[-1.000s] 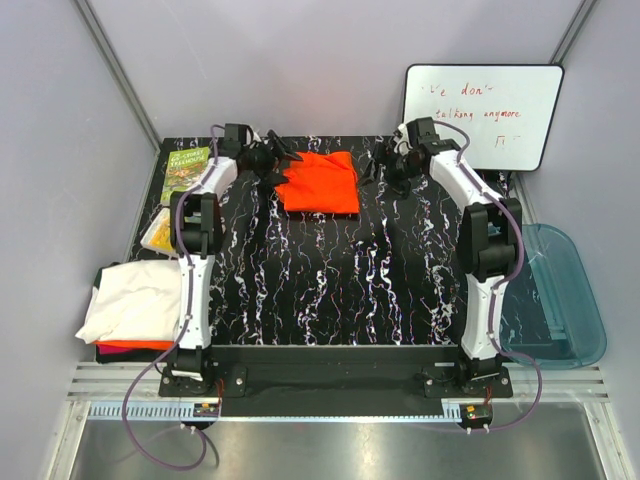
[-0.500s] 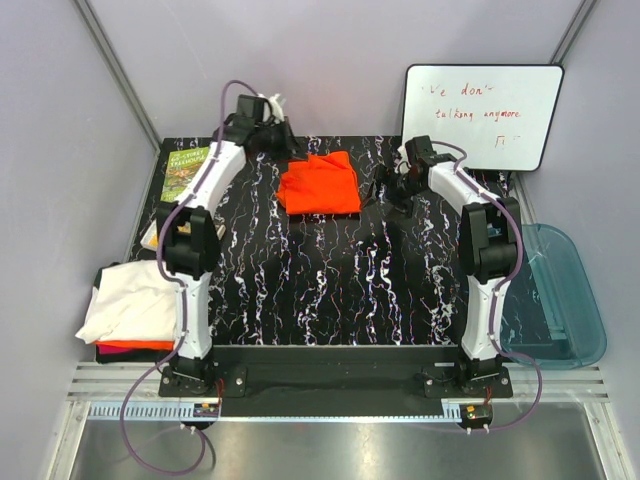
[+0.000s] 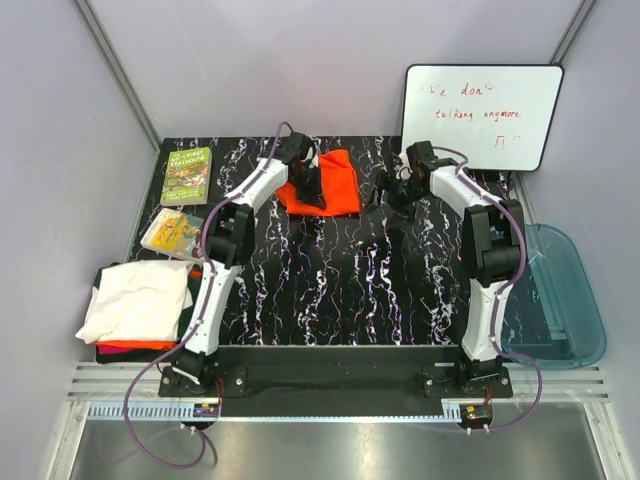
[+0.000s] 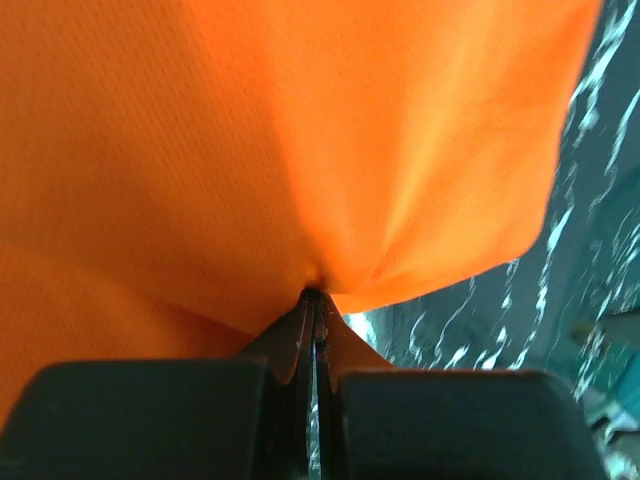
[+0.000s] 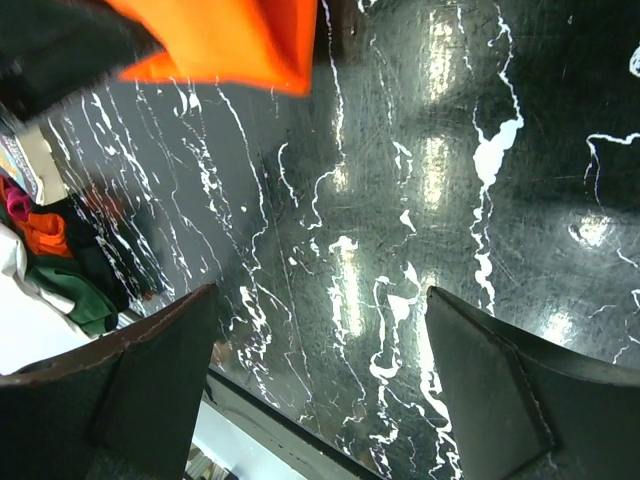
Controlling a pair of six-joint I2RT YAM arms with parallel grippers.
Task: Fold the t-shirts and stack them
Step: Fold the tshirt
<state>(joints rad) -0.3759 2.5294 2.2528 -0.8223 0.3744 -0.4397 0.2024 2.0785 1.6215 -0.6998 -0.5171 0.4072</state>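
The bright orange t-shirt [image 3: 342, 182] lies folded at the back middle of the black marbled table [image 3: 330, 280]. My left gripper [image 3: 308, 188] sits over its left part, shut on a pinch of the orange cloth. In the left wrist view the orange t-shirt [image 4: 300, 130] fills much of the frame and bunches into my closed left gripper [image 4: 315, 295]. My right gripper [image 3: 386, 190] hovers open just right of the shirt. The right wrist view shows my right gripper [image 5: 320, 340] with only bare table between its fingers and a corner of the orange t-shirt [image 5: 230, 40] above. A white t-shirt [image 3: 140, 300] tops a pile at the near left, over a red-orange one [image 3: 130, 346].
A green book [image 3: 186, 175] and a yellow packet [image 3: 172, 232] lie along the table's left edge. A whiteboard [image 3: 482, 112] leans at the back right. The translucent blue tub [image 3: 560, 300] sits off the table's right side.
My left arm swung from the back left corner rightwards onto the orange shirt, and its gripper closed on the cloth. The right gripper shifted only slightly.
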